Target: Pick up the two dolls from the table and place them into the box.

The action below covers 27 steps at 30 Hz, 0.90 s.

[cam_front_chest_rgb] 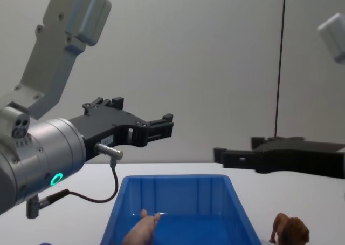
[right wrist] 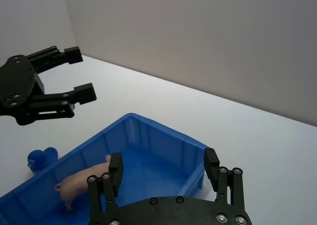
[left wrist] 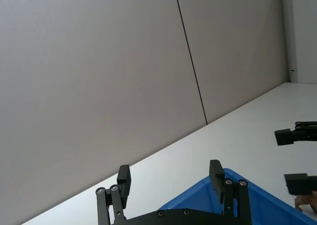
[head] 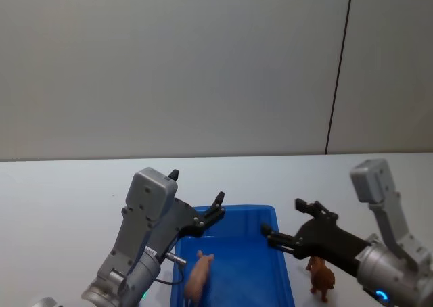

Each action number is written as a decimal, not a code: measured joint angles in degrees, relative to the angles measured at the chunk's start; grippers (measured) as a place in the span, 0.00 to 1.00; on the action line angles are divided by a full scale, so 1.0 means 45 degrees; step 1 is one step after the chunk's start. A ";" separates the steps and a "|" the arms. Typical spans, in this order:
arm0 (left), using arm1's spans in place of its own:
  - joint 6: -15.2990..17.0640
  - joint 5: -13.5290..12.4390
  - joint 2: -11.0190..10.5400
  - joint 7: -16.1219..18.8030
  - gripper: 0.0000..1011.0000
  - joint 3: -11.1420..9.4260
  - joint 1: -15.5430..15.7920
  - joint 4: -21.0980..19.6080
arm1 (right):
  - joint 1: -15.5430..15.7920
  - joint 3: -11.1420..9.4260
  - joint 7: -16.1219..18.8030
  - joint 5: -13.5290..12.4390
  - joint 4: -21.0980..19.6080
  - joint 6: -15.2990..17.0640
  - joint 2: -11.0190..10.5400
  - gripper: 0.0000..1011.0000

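Note:
The pale pink pig doll lies inside the blue box, near its left wall; it also shows as the pig and the pig. The brown lion doll stands upright on the white table, just right of the box, seen too as the lion. My left gripper hovers open and empty above the box's far left corner. My right gripper hangs open and empty over the box's right rim, above the lion. Their own views show the left gripper and right gripper spread wide.
A small blue object sits on the table just outside the box's left side. A grey wall with a dark vertical seam rises behind the table. Bare tabletop stretches beyond the box and to both sides.

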State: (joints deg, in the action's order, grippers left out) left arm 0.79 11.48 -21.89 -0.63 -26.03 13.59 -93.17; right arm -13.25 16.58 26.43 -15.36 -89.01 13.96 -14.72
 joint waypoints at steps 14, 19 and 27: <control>0.0000 0.0000 0.0000 0.0000 0.99 0.0000 0.0000 0.0000 | 0.1193 -0.0460 -0.0881 -0.0673 -0.0987 -0.0126 -0.0971 0.99; 0.0000 0.0001 0.0000 0.0000 0.99 0.0000 0.0000 -0.0001 | 0.1569 -0.0558 -0.1103 -0.0890 -0.1158 -0.0008 -0.1234 0.99; 0.0000 -0.0001 0.0000 0.0000 0.99 0.0000 0.0000 0.0000 | 0.1932 -0.0612 -0.1294 -0.1086 -0.1155 0.0251 -0.1467 0.99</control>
State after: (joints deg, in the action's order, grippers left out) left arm 0.79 11.48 -21.89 -0.63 -26.03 13.59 -93.18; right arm -4.55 13.82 20.60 -20.25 -94.21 15.08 -21.32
